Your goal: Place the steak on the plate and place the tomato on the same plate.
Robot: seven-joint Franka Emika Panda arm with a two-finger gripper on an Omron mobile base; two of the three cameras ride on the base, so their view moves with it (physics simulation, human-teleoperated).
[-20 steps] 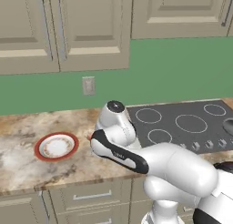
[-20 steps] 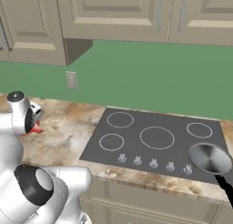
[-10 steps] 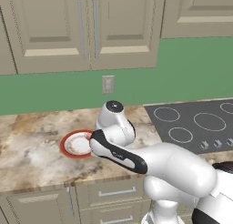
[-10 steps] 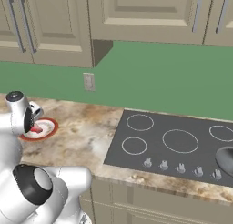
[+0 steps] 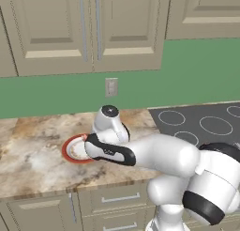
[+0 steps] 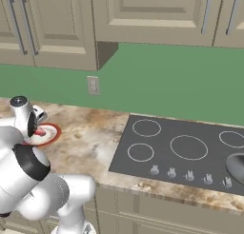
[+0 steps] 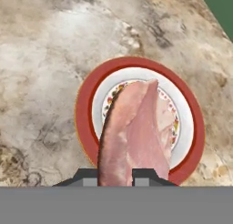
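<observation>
— Spanning the scene, what sits on the marbled counter?

— A black cooktop to the right, and the plate with its red rim near the wall outlet.

— And the steak?

— Pinched between the gripper fingers, hanging over the plate's white centre; whether it touches the plate I cannot tell.

— How wide are the fingers?

— Only as wide as the meat's thickness, pressed against both sides.

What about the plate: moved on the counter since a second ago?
No. The plate sits below-left of the wall outlet, as before; the whole view shifted with the base.
</observation>
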